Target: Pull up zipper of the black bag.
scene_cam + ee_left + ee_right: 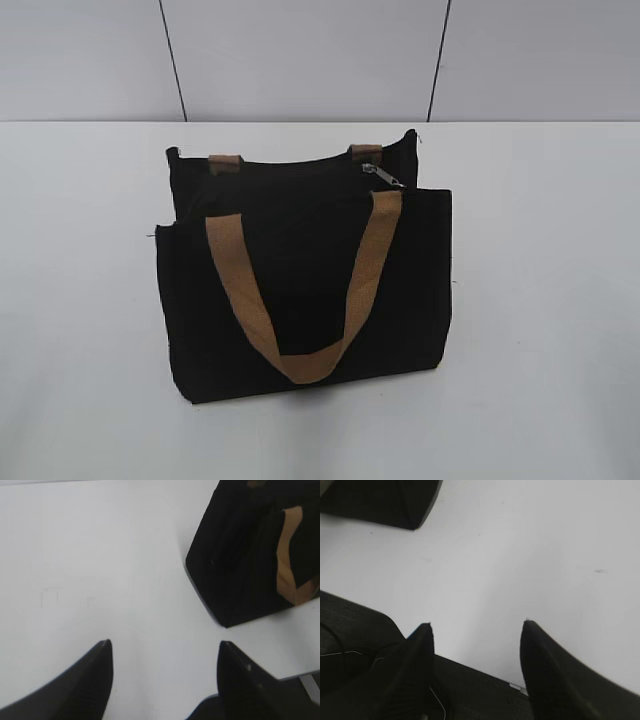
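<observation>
The black bag (300, 290) stands upright in the middle of the white table, with a tan strap handle hanging down its front. The silver-grey zipper pull (381, 176) lies at the right end of the bag's top edge. Neither arm shows in the exterior view. In the left wrist view my left gripper (165, 645) is open and empty over bare table, with the bag's corner (250, 550) ahead to the right. In the right wrist view my right gripper (476, 626) is open and empty, and a corner of the bag (385, 500) is at the top left.
The white table (540, 300) runs to a grey panelled wall (300, 60) behind. A dark base with thin wires (360, 650) lies under my right gripper at the table's near edge.
</observation>
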Robot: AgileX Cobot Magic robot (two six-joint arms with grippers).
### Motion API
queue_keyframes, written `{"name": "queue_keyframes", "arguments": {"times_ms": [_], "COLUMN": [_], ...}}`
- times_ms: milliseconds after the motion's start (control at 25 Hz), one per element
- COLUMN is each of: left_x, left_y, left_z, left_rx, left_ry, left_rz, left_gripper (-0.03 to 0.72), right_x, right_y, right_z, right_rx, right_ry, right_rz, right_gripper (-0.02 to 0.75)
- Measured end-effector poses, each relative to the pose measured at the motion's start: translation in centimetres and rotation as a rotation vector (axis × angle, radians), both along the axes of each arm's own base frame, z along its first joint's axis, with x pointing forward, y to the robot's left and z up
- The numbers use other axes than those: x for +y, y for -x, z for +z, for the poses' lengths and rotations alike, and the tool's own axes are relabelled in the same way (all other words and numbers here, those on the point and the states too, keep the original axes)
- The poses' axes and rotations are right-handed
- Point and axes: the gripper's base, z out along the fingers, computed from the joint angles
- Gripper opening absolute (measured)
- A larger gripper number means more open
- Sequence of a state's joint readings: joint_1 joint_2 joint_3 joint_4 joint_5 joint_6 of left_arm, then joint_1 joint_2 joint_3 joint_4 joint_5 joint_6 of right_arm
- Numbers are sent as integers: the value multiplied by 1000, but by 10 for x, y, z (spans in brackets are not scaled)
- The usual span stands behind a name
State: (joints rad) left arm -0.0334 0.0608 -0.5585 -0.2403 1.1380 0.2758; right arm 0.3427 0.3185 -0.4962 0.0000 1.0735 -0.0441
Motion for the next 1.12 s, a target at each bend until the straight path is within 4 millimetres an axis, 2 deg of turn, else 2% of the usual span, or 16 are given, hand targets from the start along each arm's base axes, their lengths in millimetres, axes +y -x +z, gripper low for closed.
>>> {"name": "queue_keyframes", "arguments": {"times_ms": [120, 440, 1120], "left_x": [0, -1, -1], "left_y": [6, 6, 6], "left_z": [-3, -4, -4], "left_rx": [-70, -89, -93], "left_ry": [17, 27, 30], "left_rz": [0, 1, 1], "left_gripper": [491, 490, 490], "right_x": [-3, -15, -16], "right_y": [9, 44, 46], "right_z": [0, 2, 1], "right_rx": [-56, -284, -291], "right_ry": [5, -51, -54], "right_rz": [32, 50, 44], "right_gripper": [433, 433, 433]}}
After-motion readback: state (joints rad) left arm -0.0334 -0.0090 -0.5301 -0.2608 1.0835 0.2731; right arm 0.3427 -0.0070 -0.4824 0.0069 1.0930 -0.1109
